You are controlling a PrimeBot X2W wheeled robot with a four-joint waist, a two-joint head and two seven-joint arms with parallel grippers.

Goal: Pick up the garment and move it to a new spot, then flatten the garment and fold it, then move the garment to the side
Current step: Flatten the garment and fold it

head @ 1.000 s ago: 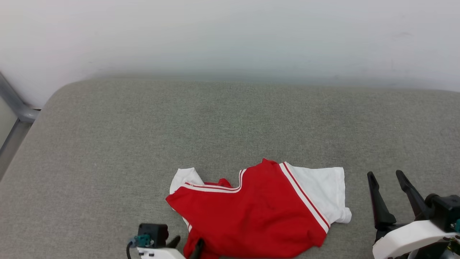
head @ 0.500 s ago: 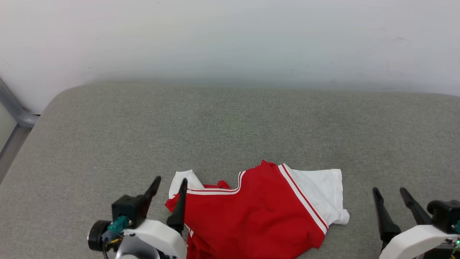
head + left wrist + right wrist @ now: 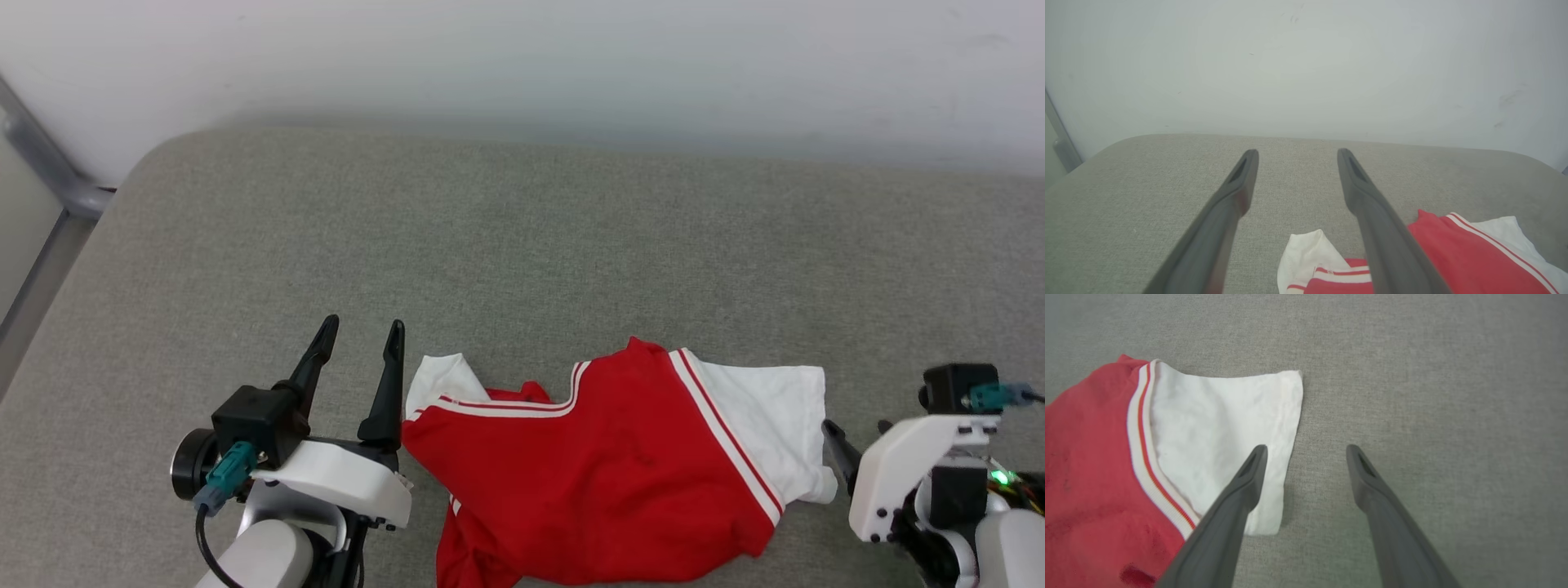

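As the garment (image 3: 604, 482) lies crumpled, its lower edge is cut off.

right gripper (image 3: 1306, 451) spread wide over the garment (image 3: 1167, 437) sleeve edge.

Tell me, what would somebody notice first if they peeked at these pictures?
The bright red garment with white sleeves jumps out first, lying rumpled near the front of the grey cushioned surface. Next come the left gripper, open just beside one white sleeve, and the right gripper, open at the other sleeve's edge.
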